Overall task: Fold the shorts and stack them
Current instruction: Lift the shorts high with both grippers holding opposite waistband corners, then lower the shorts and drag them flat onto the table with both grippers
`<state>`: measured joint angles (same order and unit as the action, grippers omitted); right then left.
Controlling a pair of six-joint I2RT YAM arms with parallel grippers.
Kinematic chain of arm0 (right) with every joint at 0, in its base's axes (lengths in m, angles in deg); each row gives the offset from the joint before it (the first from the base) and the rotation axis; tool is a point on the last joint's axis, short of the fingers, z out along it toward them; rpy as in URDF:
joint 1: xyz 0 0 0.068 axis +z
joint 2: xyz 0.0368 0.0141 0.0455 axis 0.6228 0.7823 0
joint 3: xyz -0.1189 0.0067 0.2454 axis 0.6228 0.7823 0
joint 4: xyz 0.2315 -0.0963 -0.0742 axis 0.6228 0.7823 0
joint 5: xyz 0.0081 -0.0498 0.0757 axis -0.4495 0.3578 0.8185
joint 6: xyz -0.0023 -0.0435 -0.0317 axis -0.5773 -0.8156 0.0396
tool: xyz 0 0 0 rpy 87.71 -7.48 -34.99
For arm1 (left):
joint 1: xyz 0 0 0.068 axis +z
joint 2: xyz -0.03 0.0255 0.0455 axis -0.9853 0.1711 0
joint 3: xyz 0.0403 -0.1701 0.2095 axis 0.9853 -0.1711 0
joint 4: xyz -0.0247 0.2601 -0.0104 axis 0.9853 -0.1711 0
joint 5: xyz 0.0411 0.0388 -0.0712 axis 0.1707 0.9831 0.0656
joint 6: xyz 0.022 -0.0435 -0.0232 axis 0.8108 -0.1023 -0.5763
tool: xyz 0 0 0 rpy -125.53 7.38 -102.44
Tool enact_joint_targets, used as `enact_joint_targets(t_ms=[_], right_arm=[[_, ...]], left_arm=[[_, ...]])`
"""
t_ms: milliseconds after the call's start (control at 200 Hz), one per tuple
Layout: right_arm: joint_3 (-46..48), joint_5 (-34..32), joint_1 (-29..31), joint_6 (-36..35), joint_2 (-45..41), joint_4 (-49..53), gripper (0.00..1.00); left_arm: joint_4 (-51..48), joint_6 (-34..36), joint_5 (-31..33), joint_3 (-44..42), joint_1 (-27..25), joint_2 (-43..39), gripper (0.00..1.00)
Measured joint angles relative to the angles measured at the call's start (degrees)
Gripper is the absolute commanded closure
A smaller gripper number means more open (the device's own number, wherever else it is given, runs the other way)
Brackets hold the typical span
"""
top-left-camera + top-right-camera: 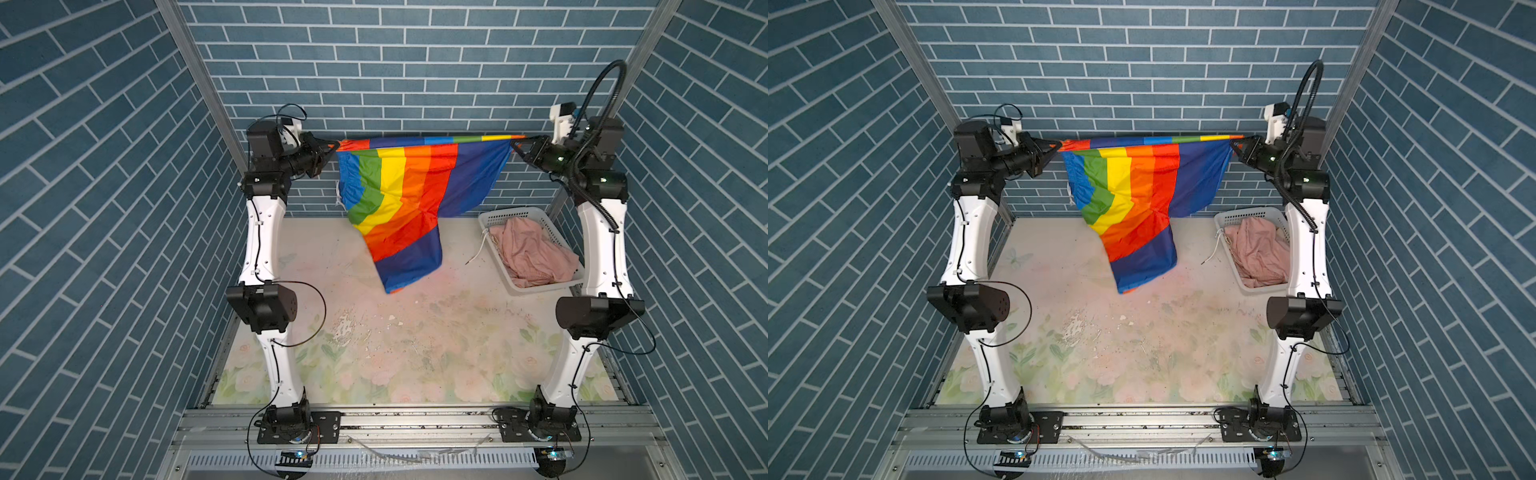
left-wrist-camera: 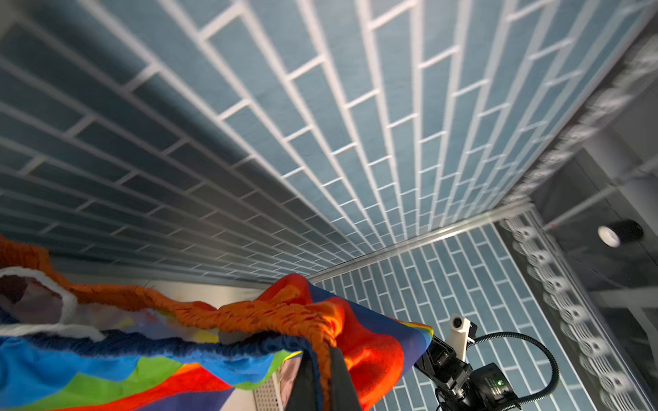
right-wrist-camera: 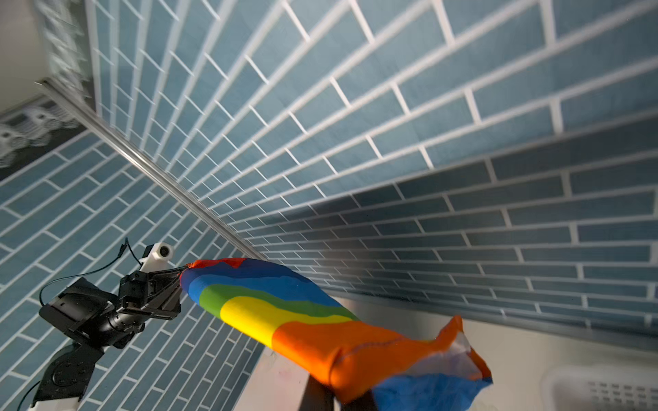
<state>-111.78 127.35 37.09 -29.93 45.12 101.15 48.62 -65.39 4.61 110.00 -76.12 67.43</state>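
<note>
High over the bench (image 1: 415, 332), strung taut between left tool (image 1: 334, 145) and right tool (image 1: 515, 143): rainbow shorts (image 1: 399, 187).
Pinched at two far ends of the top edge, each tool pressed together on cloth, the left one on the gathered, ribbed orange-and-navy waistband; drawn wide apart, probably to straighten that edge and let the legs drop free before laying flat for a first fold. Thin, shiny, slippery-looking fabric in blue, green, yellow, orange and red bands, pale lining inside, lower leg twisted to a drooping corner, impossible to tell whether touching the bench. Off to the right, inside a white perforated plastic basket (image 1: 540, 286): pink shorts (image 1: 528, 253), matte and crumpled, white cord (image 1: 482, 245) trailing over the rim. No third pair made out; nothing folded or stacked yet.
</note>
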Motion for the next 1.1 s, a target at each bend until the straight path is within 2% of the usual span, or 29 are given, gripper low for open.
enact_joint_targets(t_ms=[95,170,255,350,465,505,665,695,755,785,850,890,900,950,1045,1060,1100], right_arm=[[2.4,2.0,-2.3,-0.2,-5.8,0.7,1.00],[12.2,4.2,-3.8,-0.9,-13.4,-1.0,1.00],[30.6,6.4,-3.8,-1.1,-23.7,-6.8,1.00],[47.6,7.6,-1.8,-1.5,-30.7,-10.2,1.00],[66.7,5.3,1.8,-1.4,-33.4,-13.7,1.00],[73.0,3.6,3.1,-1.3,-33.7,-14.4,1.00],[92.7,-2.4,7.4,-1.3,-36.9,-13.4,1.00],[95.3,-3.0,7.6,-1.2,-38.7,-13.3,1.00],[100.3,-4.1,7.9,-0.9,-43.5,-13.4,1.00],[102.5,-5.6,8.1,-0.8,-45.9,-13.4,1.00],[106.6,-9.0,8.1,-0.4,-49.8,-13.8,0.76],[108.7,-10.4,8.2,0.3,-50.7,-13.8,0.58],[109.2,-10.6,8.2,0.3,-50.8,-13.8,0.49],[110.9,-11.3,9.2,0.1,-50.5,-13.0,0.31],[111.4,-11.9,10.7,-0.5,-50.8,-9.4,0.04],[111.1,-11.9,10.9,-0.5,-51.0,-8.8,0.02],[109.6,-11.9,11.2,-1.3,-51.6,-6.4,0.01]], left_arm=[[2.9,-0.4,-2.1,-1.9,0.0,-5.8,1.00],[4.9,-0.5,-3.8,-9.4,0.5,-12.4,1.00],[7.1,0.3,-6.0,-25.1,2.8,-21.2,1.00],[6.5,2.5,-7.2,-42.9,5.3,-28.3,1.00],[4.8,4.5,-5.6,-65.1,7.3,-33.3,1.00],[3.7,4.9,-4.2,-72.8,8.2,-34.4,0.96],[-1.0,6.4,0.3,-93.6,11.7,-41.9,0.97],[-2.1,6.9,0.7,-95.7,12.0,-43.9,0.91],[-3.4,8.0,1.3,-99.1,12.3,-48.8,0.68],[-3.4,8.3,2.3,-100.5,12.4,-51.1,0.64],[-3.1,9.0,5.1,-103.2,14.1,-54.9,0.53],[-3.1,9.7,6.1,-104.6,15.1,-56.1,0.43],[-3.1,9.5,6.4,-104.8,15.3,-56.2,0.40],[-4.2,11.3,7.4,-106.1,15.6,-56.5,0.32],[-8.0,13.5,9.0,-107.5,15.6,-56.7,0.22],[-8.8,14.1,9.4,-107.6,15.6,-56.9,0.17],[-10.2,14.7,10.6,-107.6,15.6,-57.7,0.13]])
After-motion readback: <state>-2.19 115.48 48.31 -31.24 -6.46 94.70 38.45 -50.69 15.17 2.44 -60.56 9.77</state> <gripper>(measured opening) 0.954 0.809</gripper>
